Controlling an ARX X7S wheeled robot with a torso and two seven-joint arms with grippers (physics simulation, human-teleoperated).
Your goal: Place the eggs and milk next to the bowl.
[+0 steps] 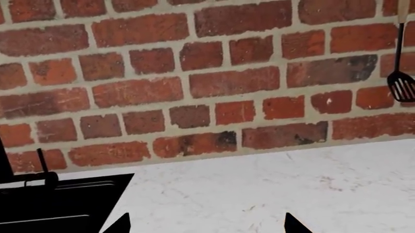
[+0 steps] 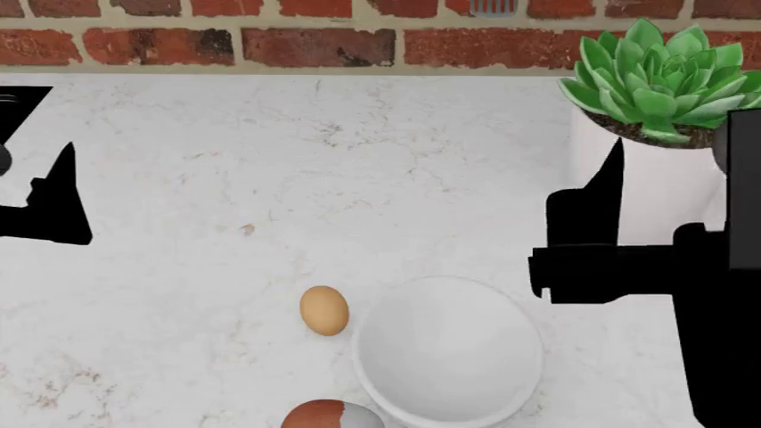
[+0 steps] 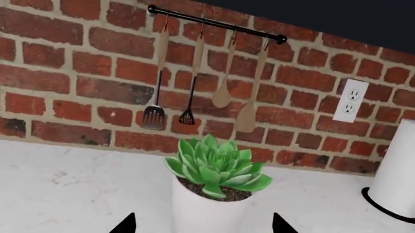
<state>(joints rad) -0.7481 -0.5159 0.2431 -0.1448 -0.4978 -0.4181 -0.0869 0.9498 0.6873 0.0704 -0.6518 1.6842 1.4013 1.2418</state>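
Pale egg (image 2: 323, 309) just left of white bowl (image 2: 448, 349) on marble bench (image 2: 238, 178); reddish-brown and whitish milk container at bowl's near-left. Left claw (image 1: 206, 224) spread over bare bench. Right claw (image 3: 203, 224) spread, facing succulent pot (image 3: 206, 208). Milk partly in view.

Succulent (image 3: 217, 167) in white pot (image 3: 204, 211) on marble counter (image 2: 238, 178), near brick wall (image 1: 194, 73). Utensil rail (image 3: 217, 23) on wall holds spatulas, wooden spoons. Outlet (image 3: 351, 101) beside it.
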